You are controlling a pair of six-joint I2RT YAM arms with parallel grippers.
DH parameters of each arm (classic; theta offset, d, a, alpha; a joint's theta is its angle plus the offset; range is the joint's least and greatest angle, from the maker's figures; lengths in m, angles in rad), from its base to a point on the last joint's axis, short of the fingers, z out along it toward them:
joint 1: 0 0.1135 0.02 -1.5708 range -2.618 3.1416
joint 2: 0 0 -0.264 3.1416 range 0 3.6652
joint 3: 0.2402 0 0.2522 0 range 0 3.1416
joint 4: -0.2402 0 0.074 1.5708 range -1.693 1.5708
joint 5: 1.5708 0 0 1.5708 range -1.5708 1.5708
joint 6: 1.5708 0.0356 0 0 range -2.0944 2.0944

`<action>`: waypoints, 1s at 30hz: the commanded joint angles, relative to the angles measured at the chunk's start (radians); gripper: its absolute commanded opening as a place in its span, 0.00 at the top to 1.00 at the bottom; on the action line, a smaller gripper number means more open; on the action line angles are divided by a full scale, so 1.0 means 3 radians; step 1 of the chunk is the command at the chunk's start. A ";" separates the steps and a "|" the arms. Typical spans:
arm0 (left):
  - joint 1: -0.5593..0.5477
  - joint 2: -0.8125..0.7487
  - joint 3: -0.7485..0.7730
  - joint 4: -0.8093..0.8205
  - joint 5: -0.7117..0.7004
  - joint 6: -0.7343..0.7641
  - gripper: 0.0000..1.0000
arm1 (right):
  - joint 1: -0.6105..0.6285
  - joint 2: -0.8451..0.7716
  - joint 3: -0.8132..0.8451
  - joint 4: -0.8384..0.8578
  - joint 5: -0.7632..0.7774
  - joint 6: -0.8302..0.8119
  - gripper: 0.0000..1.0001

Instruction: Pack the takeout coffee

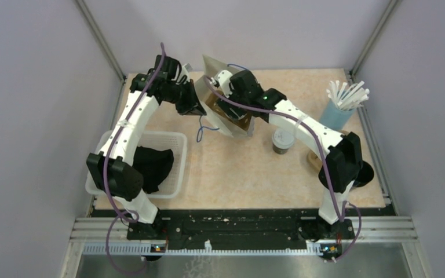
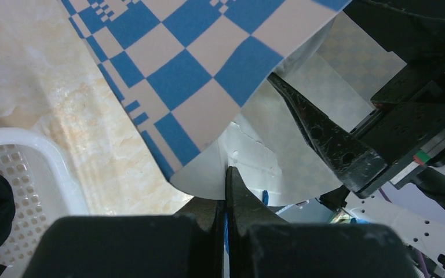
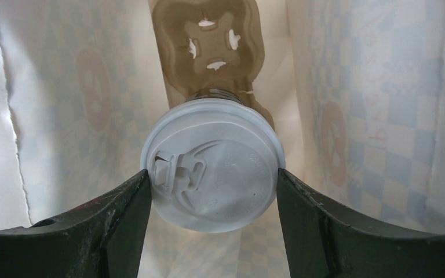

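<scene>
At the far left we see a white basket [image 1: 168, 134] standing on the table [image 1: 237, 174] with a dark cloth [image 1: 153, 165] bundled inside it. The left arm arches over the basket toward the middle of the table. Its end effector [image 2: 227, 179] is pressed fully together, and in the left wrist view the two fingertips pinch the torn white rim of the paper bag [image 2: 197, 63]. The bag's outer face carries a blue and white check, and it stands open at the back centre of the table. The right arm reaches into the mouth of the bag, and one of its dark fingers [image 2: 324, 139] shows inside the pale lining. In the right wrist view we find its end effector [image 3: 213, 174] spread fairly wide, the two fingers touching opposite sides of the lid of the first coffee cup [image 3: 226, 156]. That cup hangs inside the bag above a brown cardboard carrier [image 3: 208, 52] lying on the bag's floor. The second coffee cup [image 1: 283, 141] stands upright on the table just right of the bag, beside the right forearm. At the far right a blue holder [image 1: 337, 116] carries a bunch of white sticks [image 1: 347, 92]
</scene>
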 commanded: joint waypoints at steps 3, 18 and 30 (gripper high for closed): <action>0.0020 0.0045 0.0142 -0.0059 0.0027 0.0216 1.00 | 0.0109 0.0126 0.0204 -0.0098 0.0036 -0.0080 0.66; 0.0020 -0.0195 -0.0272 -0.0272 -0.0225 0.0538 1.00 | 0.0393 0.0229 0.0323 -0.0128 0.0461 -0.0313 0.69; 0.0019 -0.0366 -0.0490 -0.0239 -0.0334 0.0584 1.00 | 0.0472 0.0273 0.0353 -0.0345 0.0559 -0.0382 0.69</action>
